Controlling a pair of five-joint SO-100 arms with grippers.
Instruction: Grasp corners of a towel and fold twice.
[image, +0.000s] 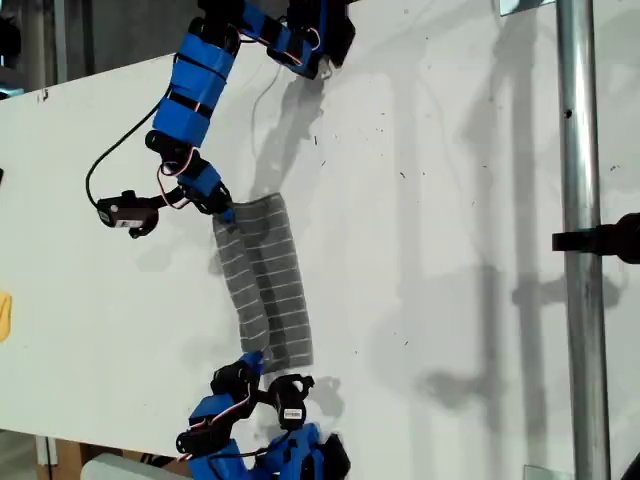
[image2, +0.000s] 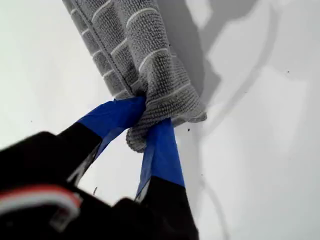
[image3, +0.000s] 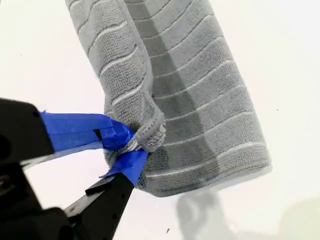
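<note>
The towel (image: 268, 285), dark grey with thin white stripes, lies as a long folded band on the white table (image: 450, 200). My first gripper (image: 228, 213) is at the band's upper end in the exterior view. Its blue-taped jaws are shut on bunched cloth at that end's corner (image2: 148, 117), and the towel (image2: 135, 45) runs away from it. My second gripper (image: 252, 360) is at the band's lower end. It is shut on a raised corner (image3: 134, 148) of the towel (image3: 200, 95), with a lifted fold running along that side.
A metal pole (image: 580, 250) runs top to bottom near the exterior view's right edge, with a black clamp (image: 600, 240) on it. A small black camera module (image: 125, 212) hangs on a cable beside the first arm. A yellow object (image: 4, 315) sits at the exterior view's left edge.
</note>
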